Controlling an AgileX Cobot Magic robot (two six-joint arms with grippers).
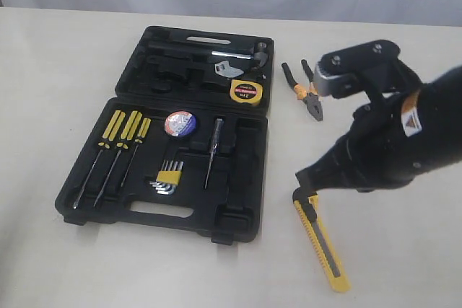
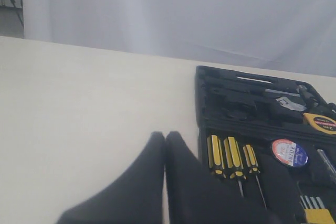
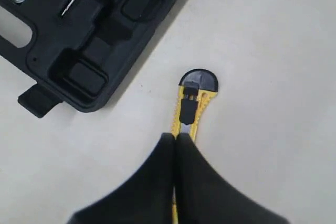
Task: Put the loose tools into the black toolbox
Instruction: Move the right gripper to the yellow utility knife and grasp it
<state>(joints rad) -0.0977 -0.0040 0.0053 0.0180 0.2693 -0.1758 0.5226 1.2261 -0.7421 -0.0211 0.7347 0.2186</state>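
The black toolbox (image 1: 238, 230) lies open on the table. The tape roll (image 1: 180, 122) and the yellow-black tape measure (image 1: 245, 91) sit inside it. The orange-and-black pliers (image 1: 307, 93) lie on the table right of the lid. The yellow utility knife (image 1: 325, 243) lies near the box's front right corner. My right gripper (image 1: 300, 177) is shut high above the knife; in the right wrist view its closed fingertips (image 3: 175, 138) cover the knife (image 3: 190, 103), with nothing between them. My left gripper (image 2: 164, 136) is shut and empty, left of the toolbox (image 2: 202, 85).
Three yellow-handled screwdrivers (image 1: 119, 131), a hex key set (image 1: 167, 177) and a thin tester screwdriver (image 1: 214, 146) rest in the box's lower half. A wrench and other dark tools fill the lid. Bare table lies left of the box and a white curtain hangs behind.
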